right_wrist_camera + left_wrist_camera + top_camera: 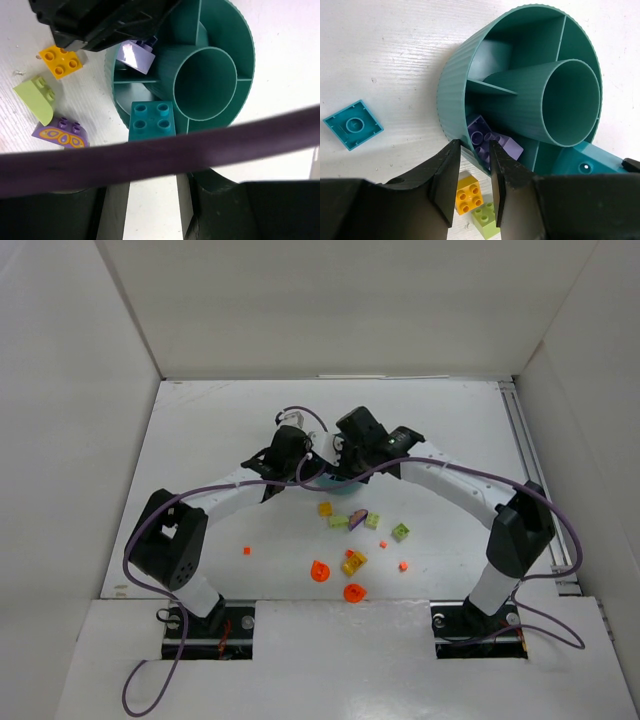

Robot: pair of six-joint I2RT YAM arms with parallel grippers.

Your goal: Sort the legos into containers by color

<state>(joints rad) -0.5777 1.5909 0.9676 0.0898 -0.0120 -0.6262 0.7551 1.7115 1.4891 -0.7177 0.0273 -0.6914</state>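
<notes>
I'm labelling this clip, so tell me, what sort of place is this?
Probably a robot lab test cell: a left arm and right arm bolted at the edge of a white table, plain white panels boxing it in, and toy bricks beside a teal dish.

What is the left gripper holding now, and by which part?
It cannot be told. The left gripper has its jaws apart astride the rim of the teal dish, but no view shows whether they pinch it.
</notes>
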